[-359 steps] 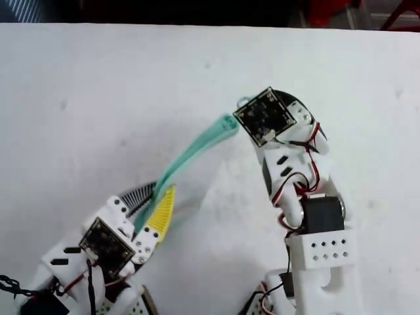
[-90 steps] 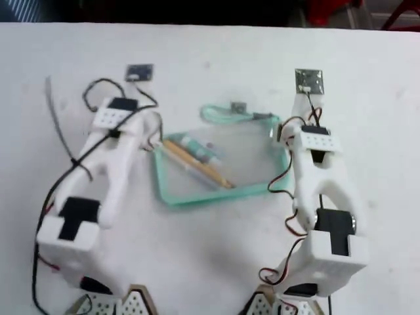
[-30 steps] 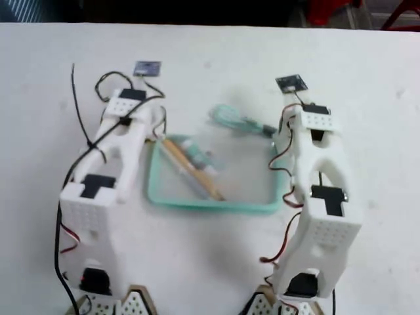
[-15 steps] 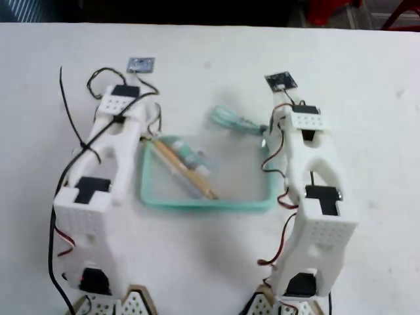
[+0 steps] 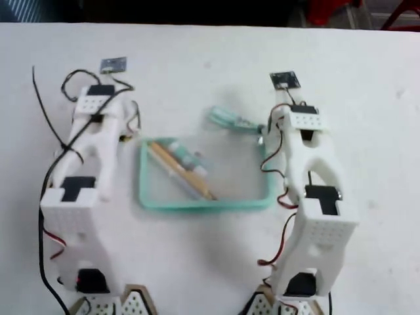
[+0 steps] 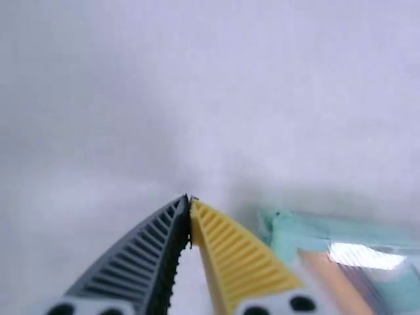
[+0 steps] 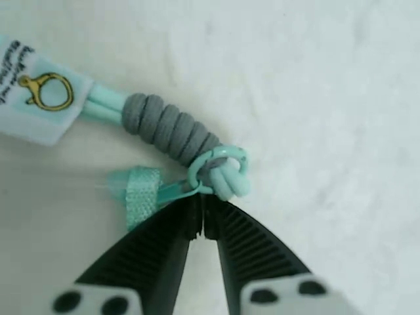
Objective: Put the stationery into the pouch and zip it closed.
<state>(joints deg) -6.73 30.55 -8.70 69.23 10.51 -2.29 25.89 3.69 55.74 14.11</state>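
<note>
Since half a second ago our left arm [image 5: 85, 164] has swung away from the clear plastic pouch with the mint-green border [image 5: 203, 205], which lies flat mid-table with the wooden pencil [image 5: 180, 174] and other stationery inside. Our left gripper [image 6: 189, 200] hangs just beside the pouch's corner, fingers pressed together on nothing. Our right gripper [image 7: 200, 203] pinches the mint zipper pull [image 7: 167, 191] beside the grey-wrapped cord [image 7: 170, 128] and mint ring [image 7: 220, 167]. We judge zipping is ending, though we cannot tell whether the zip is fully shut. Next, we should release the pull cleanly; the cord lying on the white table [image 5: 197, 65] could snag the fingers.
</note>
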